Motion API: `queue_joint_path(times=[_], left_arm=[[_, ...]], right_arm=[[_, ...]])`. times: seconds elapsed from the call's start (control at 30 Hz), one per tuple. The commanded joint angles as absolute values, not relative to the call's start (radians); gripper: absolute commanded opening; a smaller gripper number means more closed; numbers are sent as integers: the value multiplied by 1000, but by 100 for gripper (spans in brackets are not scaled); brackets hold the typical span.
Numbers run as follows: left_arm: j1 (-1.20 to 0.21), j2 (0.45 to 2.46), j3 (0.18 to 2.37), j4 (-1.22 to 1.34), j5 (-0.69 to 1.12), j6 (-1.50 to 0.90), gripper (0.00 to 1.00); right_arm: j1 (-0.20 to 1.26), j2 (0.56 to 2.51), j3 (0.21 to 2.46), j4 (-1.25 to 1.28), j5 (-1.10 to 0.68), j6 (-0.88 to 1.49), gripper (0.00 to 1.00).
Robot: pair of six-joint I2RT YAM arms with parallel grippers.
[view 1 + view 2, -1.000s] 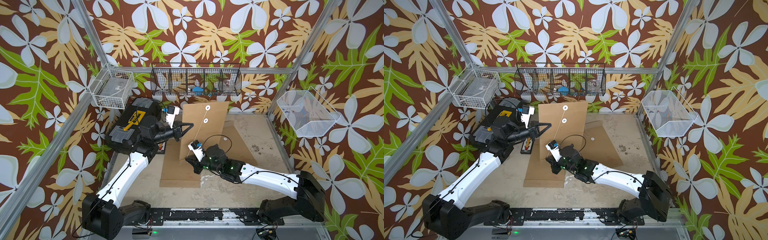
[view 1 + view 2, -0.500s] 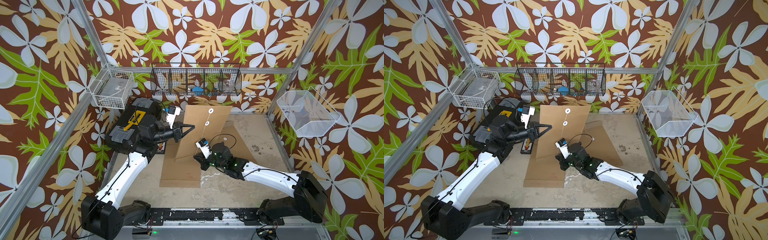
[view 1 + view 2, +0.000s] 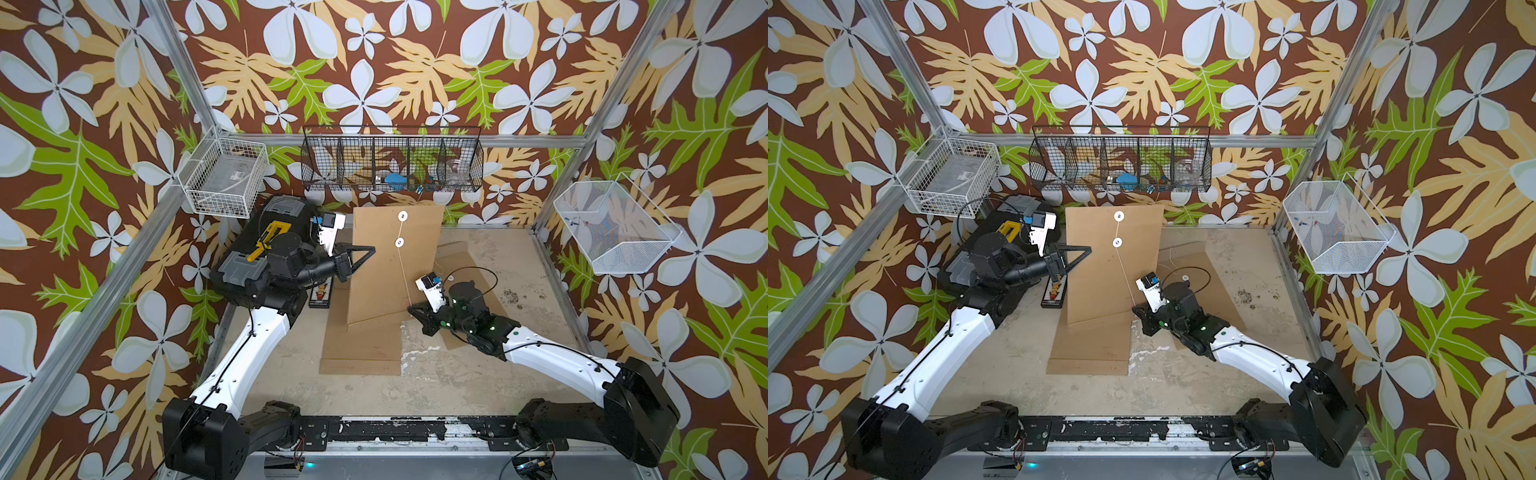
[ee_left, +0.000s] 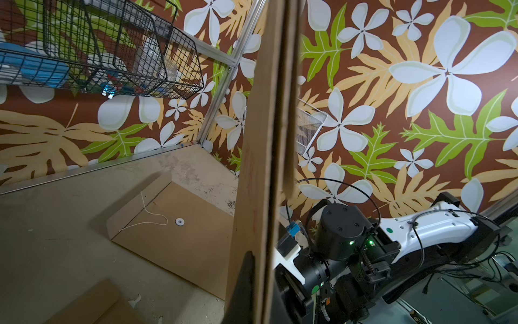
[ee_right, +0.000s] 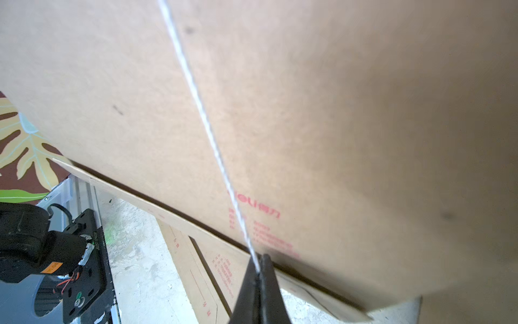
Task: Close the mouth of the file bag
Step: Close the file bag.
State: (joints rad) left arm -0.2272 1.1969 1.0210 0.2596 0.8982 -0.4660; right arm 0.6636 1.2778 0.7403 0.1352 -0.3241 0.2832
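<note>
Standing nearly upright near the middle of the table [image 3: 449, 374], the bag [image 3: 392, 266] [image 3: 1108, 270] tilts a little, with its mouth end up toward the back wall. Its lower end hangs over a second envelope [image 3: 361, 351] that lies flat on the table. From the top views I cannot tell whether the two touch.

The left claw [image 3: 371, 249] [image 3: 1088, 249] is clenched on the bag's side edge, about midway up. In the left wrist view the brown edge [image 4: 260, 168] runs straight into the grip, with one dark finger [image 4: 244, 283] pressed against its face.

A white upper disc [image 3: 402, 215] sits near the top of the bag and a lower disc [image 3: 399, 242] just beneath it. The string [image 3: 404, 276] [image 3: 1125, 276] runs from the upper disc past the lower one and slants down the front of the bag, drawn straight.

The right claw [image 3: 412, 308] [image 3: 1136, 310] sits low, beside the bag's bottom corner, and is pinched tight on the string's far end. In the right wrist view the fingertips [image 5: 266, 269] are closed together, and the string [image 5: 207, 126] rises taut from between them across the brown face and its red print.

A third envelope [image 3: 457, 266] [image 4: 179, 238] lies flat behind the right arm, its own cord loose. A black wire basket [image 3: 392, 160] hangs on the back wall.
</note>
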Motion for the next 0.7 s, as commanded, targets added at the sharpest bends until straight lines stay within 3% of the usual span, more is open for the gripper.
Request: queue_joint_path(times=[0.0,0.23,0.67], left_arm=[[-224,1185,1011,265,899,-449,0],[-223,1157,960,213,893,-413,0],[-238,1122,825,299,906,-491,0]], right_arm=[[623,1252,744,112,-358,271,0],[477,1188,830,5,-267,311,0],[474,1273,1138,-112,-1,221,0]])
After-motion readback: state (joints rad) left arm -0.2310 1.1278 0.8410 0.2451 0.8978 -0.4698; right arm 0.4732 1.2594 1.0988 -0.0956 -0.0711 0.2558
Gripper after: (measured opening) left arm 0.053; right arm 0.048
